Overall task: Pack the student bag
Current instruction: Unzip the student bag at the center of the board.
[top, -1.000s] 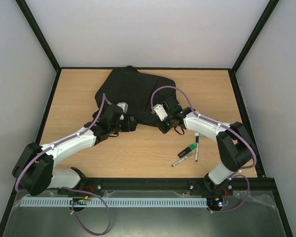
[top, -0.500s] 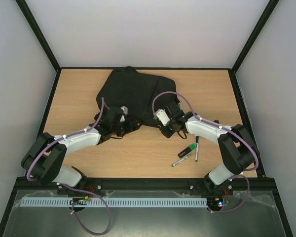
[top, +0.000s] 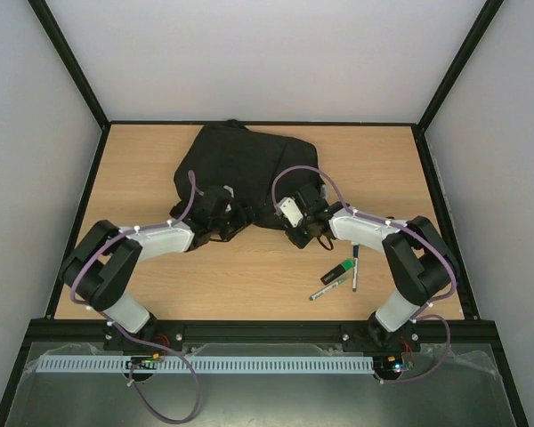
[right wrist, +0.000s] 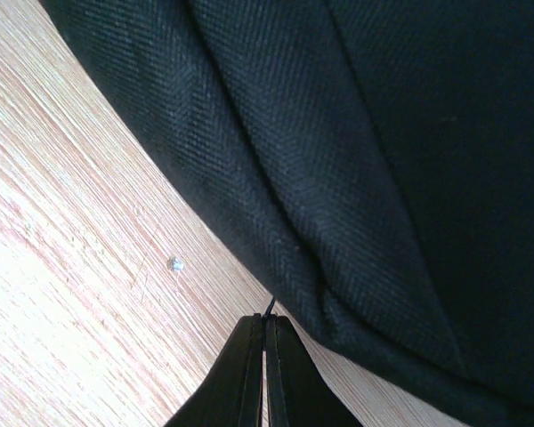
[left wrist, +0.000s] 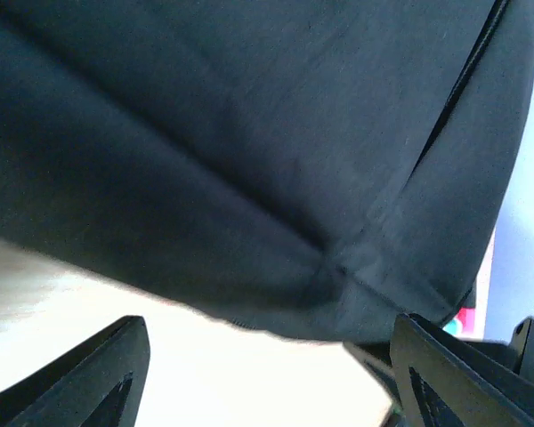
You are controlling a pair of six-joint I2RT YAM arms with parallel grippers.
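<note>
Black fabric, soft and slumped: the student bag lies flat toward 12 o'clock on the wooden surface.

Top view:
- Both arms reach to the bag's near edge, the left arm at its 7 o'clock corner, the right arm at its 5 o'clock corner.
- A green marker and two pens lie outside the bag, at 4 o'clock from it, near the right arm's elbow.
- Judgement: packing is early. Nothing shows as stowed, no opening is visible, and all three items are left to go in.
- Neither set of jaws can be read from up here.

Left wrist view:
- Student bag fills the frame, with a seam and a fold in it.
- The left jaws stand wide apart, empty, at the fabric's lower edge, with pale surface beneath.
- Contact with the cloth cannot be told.
- A pink-red fleck at 4 o'clock is unidentifiable.

Right wrist view:
- The right jaws are closed tip to tip over the surface, just beside the hem of the student bag.
- A thin dark wisp shows at the tips. Whether it is pinched, and what it is, cannot be told.
- Zip, straps and handle are not clearly seen in any view.
</note>
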